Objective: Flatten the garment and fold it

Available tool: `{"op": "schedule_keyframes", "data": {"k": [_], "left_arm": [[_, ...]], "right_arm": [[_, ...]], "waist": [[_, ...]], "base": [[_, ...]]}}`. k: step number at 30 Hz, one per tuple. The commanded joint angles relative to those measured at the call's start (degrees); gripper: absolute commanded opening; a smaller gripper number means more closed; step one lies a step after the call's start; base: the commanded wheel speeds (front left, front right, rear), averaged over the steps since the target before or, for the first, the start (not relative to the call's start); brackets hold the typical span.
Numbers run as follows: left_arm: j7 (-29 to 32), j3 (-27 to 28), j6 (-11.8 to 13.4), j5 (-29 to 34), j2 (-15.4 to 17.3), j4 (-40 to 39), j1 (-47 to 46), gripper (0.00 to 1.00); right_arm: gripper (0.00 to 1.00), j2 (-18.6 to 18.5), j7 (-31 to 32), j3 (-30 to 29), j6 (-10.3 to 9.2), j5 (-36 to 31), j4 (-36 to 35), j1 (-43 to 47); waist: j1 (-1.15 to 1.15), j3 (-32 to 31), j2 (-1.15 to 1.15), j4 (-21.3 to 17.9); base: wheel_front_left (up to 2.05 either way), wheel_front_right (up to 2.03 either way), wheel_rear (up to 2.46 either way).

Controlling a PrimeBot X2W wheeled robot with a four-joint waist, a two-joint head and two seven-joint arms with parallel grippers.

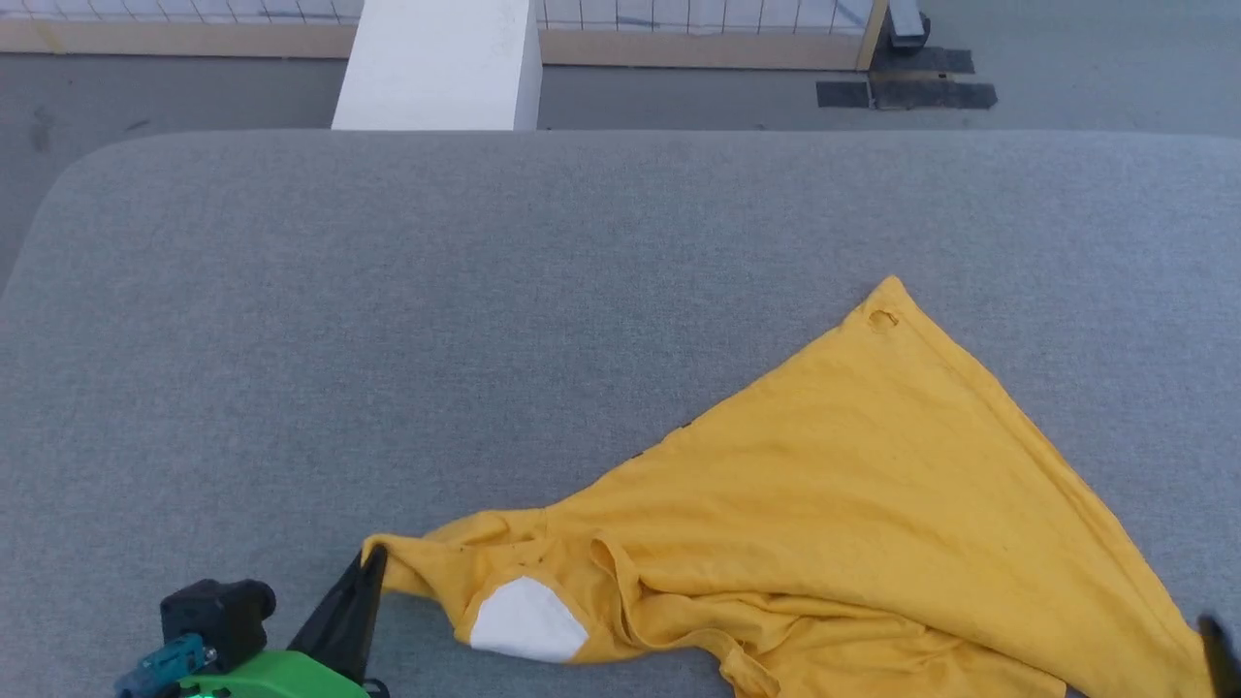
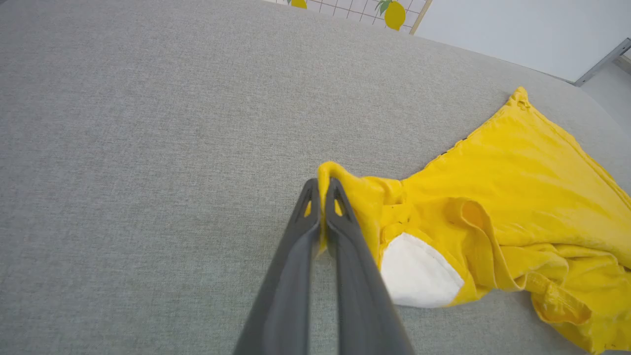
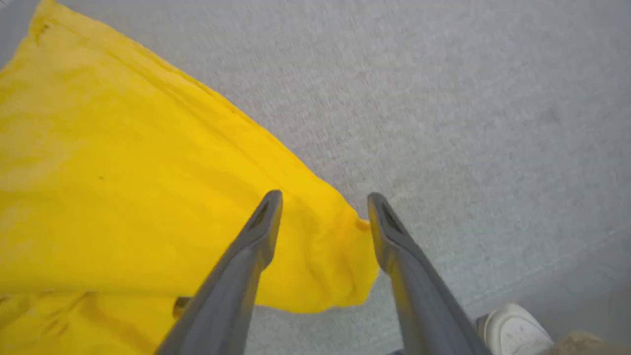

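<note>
While left claw (image 2: 323, 185) pinches garment (image 2: 517, 187), right claw (image 3: 325, 197) spread astride corner.

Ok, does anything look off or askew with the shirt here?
Yes. The garment is not flat: it lies stretched into a skewed triangle, its near edge bunched and rolled around a white patch. The far corner shows a small pucker or hole; I cannot tell which.
</note>
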Motion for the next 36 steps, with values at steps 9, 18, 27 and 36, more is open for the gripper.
{"op": "schedule_keyframes", "data": {"k": [9,18,27,36], "left_arm": [[-0.68,-1.79,-0.61,1.87,-0.73,-1.02,-3.70,0.00],[-0.46,-4.10,-2.07,2.73,-1.90,-1.76,-9.25,0.00],[-0.77,-5.85,-3.39,3.47,-2.99,-1.33,-13.96,0.00],[-0.78,-6.48,-3.79,3.36,-3.53,-0.12,-16.09,0.00]], "right_arm": [[1.00,-6.19,13.76,4.47,-0.08,-3.10,-16.51,-16.18],[1.00,-9.06,19.65,15.26,-0.08,-8.81,-3.59,-35.15],[1.00,-11.77,20.35,18.47,-0.08,-12.79,7.86,-43.72],[1.00,-12.96,22.24,21.31,-0.08,-10.44,12.30,-44.53]], "waist": [[0.00,3.80,0.00,4.60],[0.00,12.08,0.00,8.41],[0.00,18.14,0.00,11.57],[0.00,19.93,0.00,12.57]], "base": [[0.00,0.00,0.00],[0.00,0.00,0.00],[0.00,0.00,0.00],[0.00,0.00,0.00]]}}
